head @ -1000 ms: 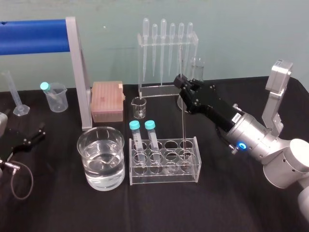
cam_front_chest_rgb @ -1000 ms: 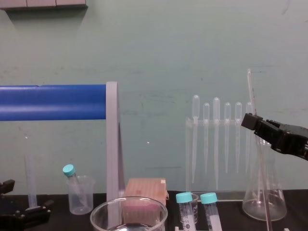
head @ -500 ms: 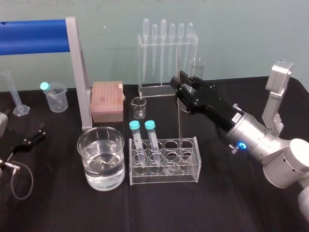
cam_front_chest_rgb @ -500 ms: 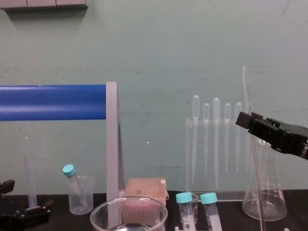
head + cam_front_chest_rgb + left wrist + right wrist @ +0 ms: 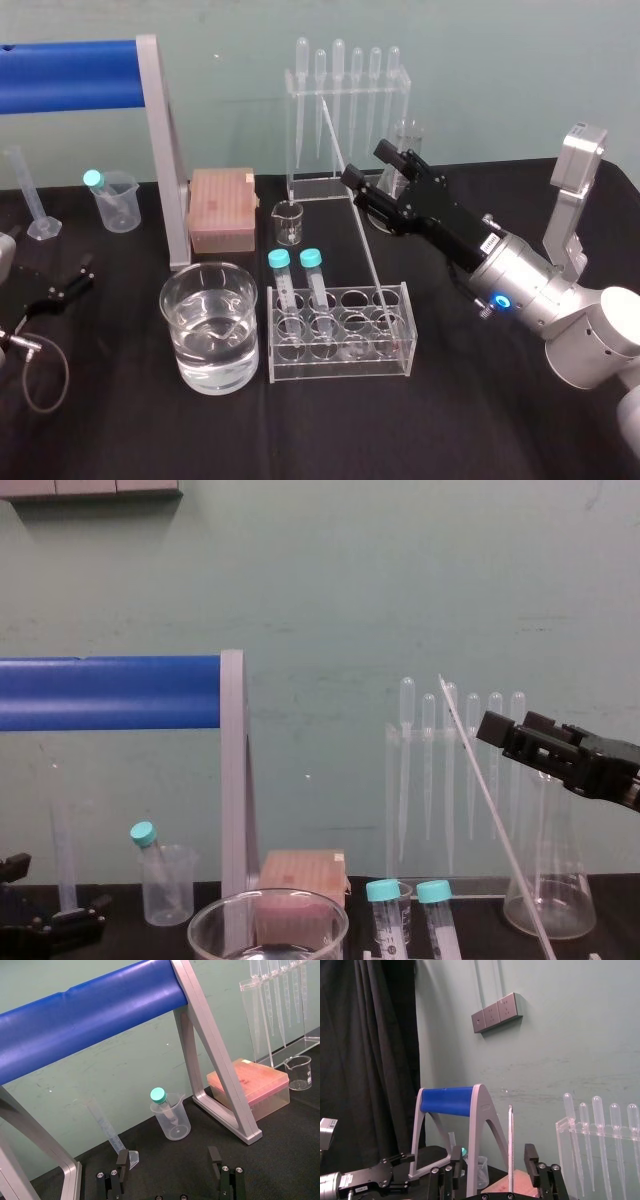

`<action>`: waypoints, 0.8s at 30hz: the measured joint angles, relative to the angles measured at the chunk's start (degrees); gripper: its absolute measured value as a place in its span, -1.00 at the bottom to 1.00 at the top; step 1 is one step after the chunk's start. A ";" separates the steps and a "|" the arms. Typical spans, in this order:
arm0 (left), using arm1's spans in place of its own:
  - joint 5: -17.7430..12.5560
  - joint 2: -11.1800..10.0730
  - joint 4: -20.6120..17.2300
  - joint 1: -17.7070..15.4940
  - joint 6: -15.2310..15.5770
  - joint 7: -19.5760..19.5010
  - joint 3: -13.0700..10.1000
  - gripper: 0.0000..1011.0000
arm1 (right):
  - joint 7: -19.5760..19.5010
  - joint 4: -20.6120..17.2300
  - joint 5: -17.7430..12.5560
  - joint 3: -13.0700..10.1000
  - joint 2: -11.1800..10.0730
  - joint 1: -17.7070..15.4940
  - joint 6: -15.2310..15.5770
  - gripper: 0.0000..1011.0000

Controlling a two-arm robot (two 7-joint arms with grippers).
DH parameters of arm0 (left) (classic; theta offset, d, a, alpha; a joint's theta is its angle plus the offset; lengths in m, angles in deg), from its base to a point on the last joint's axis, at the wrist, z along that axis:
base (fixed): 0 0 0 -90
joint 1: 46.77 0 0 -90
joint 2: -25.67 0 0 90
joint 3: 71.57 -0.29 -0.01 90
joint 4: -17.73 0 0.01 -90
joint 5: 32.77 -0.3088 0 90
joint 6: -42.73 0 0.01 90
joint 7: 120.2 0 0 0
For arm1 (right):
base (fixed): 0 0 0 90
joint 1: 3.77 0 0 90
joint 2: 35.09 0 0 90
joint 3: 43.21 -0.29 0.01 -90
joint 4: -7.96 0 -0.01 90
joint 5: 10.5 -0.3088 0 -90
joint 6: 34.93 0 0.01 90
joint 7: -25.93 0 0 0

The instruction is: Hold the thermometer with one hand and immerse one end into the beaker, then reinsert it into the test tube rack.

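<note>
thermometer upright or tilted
Tilted: the thermometer leans top toward the robot's left, its lower end in the rack, just beyond the open right gripper's fingertips.

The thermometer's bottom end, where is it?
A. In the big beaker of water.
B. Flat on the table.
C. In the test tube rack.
C: the thermometer leans with its lower end down in the test tube rack, apart from the beaker.

place: lab | evidence: pipettes [image 5: 340, 90], test tube rack [image 5: 340, 367], beaker [image 5: 210, 376], conical flask [image 5: 548, 885]
</note>
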 joint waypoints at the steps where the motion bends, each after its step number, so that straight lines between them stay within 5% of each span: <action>1: 0.00 0.00 0.00 0.00 0.00 0.00 0.00 0.99 | 0.00 0.00 0.00 0.00 0.00 0.00 0.00 0.67; 8: 0.00 0.00 0.00 0.00 0.00 0.00 0.00 0.99 | 0.00 0.00 0.00 0.00 0.00 0.00 0.00 0.98; 19: 0.00 0.00 0.00 0.00 0.00 0.00 0.00 0.99 | -0.19 -0.08 0.08 -0.02 -0.01 -0.03 0.04 0.98; 24: 0.00 0.00 0.00 0.00 0.00 0.00 0.00 0.99 | -10.29 -5.01 5.50 -1.65 -0.68 -2.65 1.37 0.98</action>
